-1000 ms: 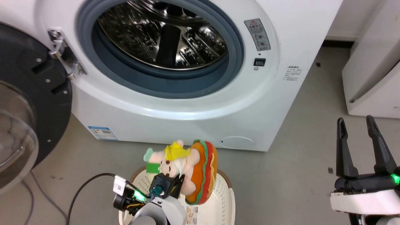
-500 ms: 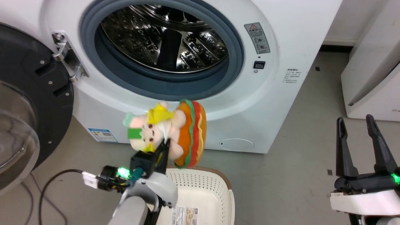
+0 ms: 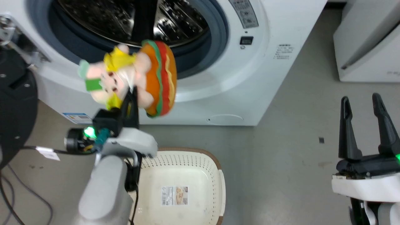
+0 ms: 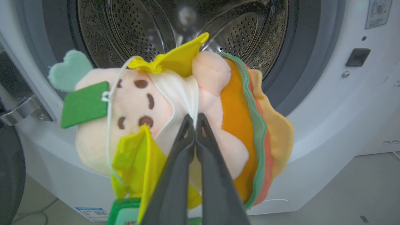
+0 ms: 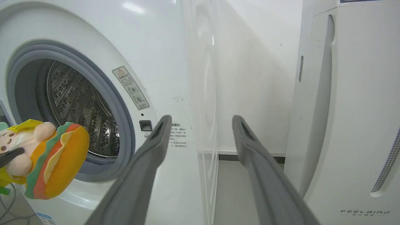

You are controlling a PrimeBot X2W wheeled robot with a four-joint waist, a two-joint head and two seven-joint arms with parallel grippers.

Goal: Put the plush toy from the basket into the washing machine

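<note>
Transfer under way: the left hand [image 4: 195, 118], clamped on the plush toy [image 3: 145, 72], holds it just before the washing machine [image 3: 250, 78] opening. Next, reach inside and release.

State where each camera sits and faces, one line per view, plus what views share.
Head view: on the head, facing forward and down at the washing machine and basket; shows the left forearm, left tool, right tool.
Left wrist view: on the left wrist, facing the drum along its shut tool pinching the plush toy.
Right wrist view: on the right wrist, facing the washing machine and a white appliance along its open tool.
Shared: all three show the plush toy.
</note>
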